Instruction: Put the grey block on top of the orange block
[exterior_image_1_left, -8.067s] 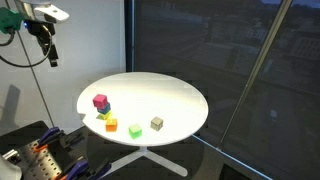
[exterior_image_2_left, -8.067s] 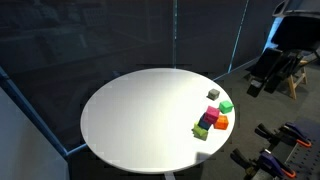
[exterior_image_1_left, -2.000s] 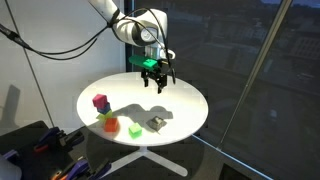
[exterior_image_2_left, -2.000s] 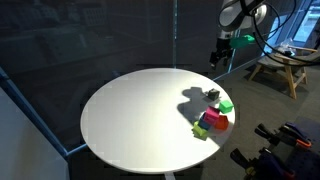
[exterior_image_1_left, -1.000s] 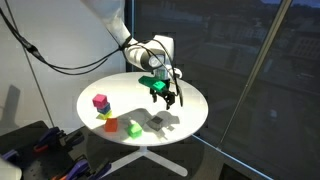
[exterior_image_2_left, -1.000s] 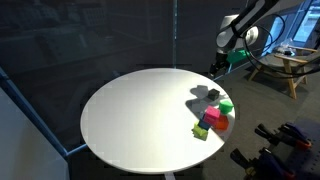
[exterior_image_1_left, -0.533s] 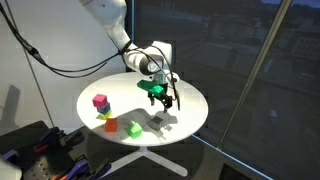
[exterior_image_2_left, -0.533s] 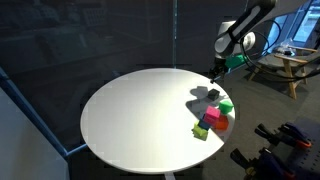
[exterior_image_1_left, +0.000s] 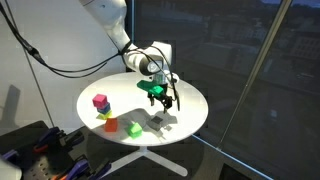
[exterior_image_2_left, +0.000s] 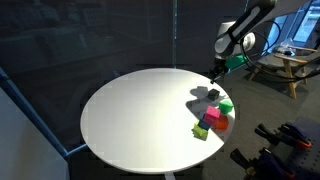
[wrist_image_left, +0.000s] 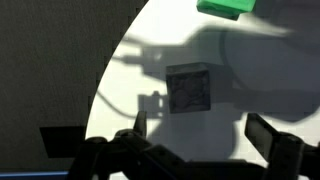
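Grey block (wrist_image_left: 189, 87) lies on the white desk (exterior_image_1_left: 190, 95), not yet grasped. The gripper (wrist_image_left: 200, 130) hovers above it, fingers (wrist_image_left: 265, 135) spread and empty. Left to do: grasp, lift, carry, and stack on the orange block (exterior_image_2_left: 221, 123). Green block (exterior_image_2_left: 226, 105) is just beside grey; magenta block (exterior_image_2_left: 211, 117) is close beside orange.

The white surface (exterior_image_1_left: 120, 90) shines amid dim surroundings. In the wrist view, the tool (wrist_image_left: 195, 135) at 6 o'clock looks dark and blurred.

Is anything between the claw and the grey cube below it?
No. In the wrist view only bare, shadowed table lies between the gripper and the grey block.
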